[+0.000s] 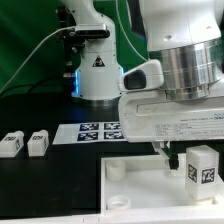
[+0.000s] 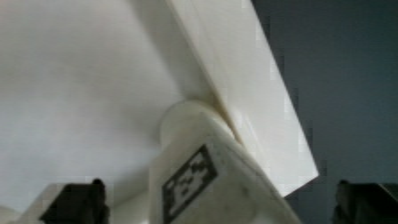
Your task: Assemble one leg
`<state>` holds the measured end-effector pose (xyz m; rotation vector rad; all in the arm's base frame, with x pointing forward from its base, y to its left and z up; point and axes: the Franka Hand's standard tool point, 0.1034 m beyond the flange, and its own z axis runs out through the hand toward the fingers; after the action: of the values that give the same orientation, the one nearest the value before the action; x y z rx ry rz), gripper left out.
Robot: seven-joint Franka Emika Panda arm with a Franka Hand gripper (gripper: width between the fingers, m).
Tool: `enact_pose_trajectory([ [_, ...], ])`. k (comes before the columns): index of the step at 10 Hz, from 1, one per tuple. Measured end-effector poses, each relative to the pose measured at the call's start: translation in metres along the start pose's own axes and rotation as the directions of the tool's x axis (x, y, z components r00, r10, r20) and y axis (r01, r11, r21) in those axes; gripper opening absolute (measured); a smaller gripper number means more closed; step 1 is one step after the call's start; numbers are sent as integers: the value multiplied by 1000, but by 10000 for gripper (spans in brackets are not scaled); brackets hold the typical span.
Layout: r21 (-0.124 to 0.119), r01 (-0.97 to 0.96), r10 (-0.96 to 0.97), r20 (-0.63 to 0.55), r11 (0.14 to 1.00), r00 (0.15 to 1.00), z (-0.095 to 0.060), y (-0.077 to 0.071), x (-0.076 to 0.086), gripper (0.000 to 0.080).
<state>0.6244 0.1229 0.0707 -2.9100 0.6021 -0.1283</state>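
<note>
1. Spare leg and a second spare leg: exterior view's far left, side by side but apart on the dark table, tags showing, neither fitted.
2. Marker board: flat on the table, just right of the spares.
3. Arm base: behind the marker board, upright.
4. Tray-like piece: large, white, in the foreground. 2 round corner sockets near its left edge stand vacant.
5. Gripper: lowered over the tray-like piece at the exterior view's right. Its dark fingers are spread wide, with a gap on each side of the leg, so it grips nothing.
6. The leg: upright on the tray-like piece between the fingers, tag facing out. In the wrist view its far end meets a rounded socket.

Progress: the leg appears to be seated at its corner. What is left is probably to confirm or finish the tightening.

Hidden or unclear: the joint is blurred in the wrist view, so its depth cannot be judged. 1 finger is hidden in the exterior view. The tray-like piece is cut off at the frame edge.
</note>
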Motion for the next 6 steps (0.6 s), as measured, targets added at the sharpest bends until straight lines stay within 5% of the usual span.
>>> enact_pose_trajectory([
  [3, -8, 295, -295, 0, 956, 956, 0, 2, 2, 649],
  [4, -40, 484, -483, 34, 874, 875, -6, -1, 3, 649],
  [6, -55, 572, -571, 31, 818, 820, -12, -5, 11, 637],
])
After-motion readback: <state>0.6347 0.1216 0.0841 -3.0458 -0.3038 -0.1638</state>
